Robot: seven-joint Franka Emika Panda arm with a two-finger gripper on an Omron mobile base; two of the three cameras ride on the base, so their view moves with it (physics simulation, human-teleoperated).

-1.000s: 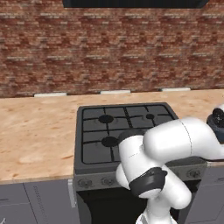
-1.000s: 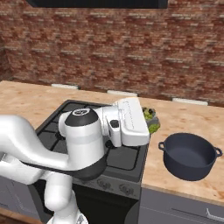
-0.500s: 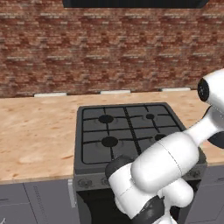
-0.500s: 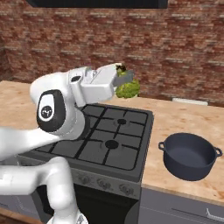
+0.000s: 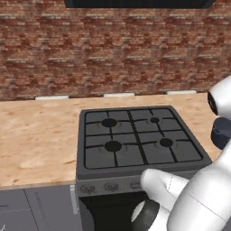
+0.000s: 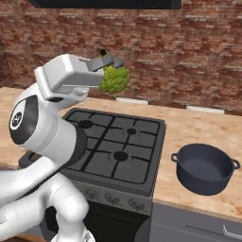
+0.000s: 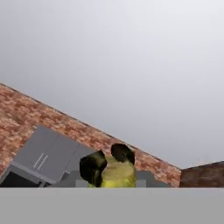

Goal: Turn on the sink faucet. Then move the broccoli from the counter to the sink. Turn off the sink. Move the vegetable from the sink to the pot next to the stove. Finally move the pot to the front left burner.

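In the right base view my gripper (image 6: 112, 64) is raised high over the back of the stove (image 6: 118, 142), in front of the brick wall, and is shut on the green broccoli (image 6: 114, 79), which hangs below the fingers. The hand view looks upward: the grey fingertips (image 7: 92, 168) clamp the broccoli's pale yellow-green stem (image 7: 116, 175), with my gripper (image 7: 108, 162) closed around it. The dark blue-grey pot (image 6: 206, 168) stands empty on the counter (image 6: 198, 127) to the right of the stove, and its edge (image 5: 221, 131) shows at the right of the left base view. The sink and faucet are out of view.
The stove (image 5: 135, 140) has four grated burners, with the front left burner (image 5: 113, 145) bare. A dark range hood (image 6: 104, 4) hangs above. Tan counter (image 5: 36, 135) stretches left of the stove. My white arm bulks low in both base views.
The arm has swung the gripper up and to the left with the broccoli, from low beside the stove's right edge to high in front of the wall. The pot has not moved.
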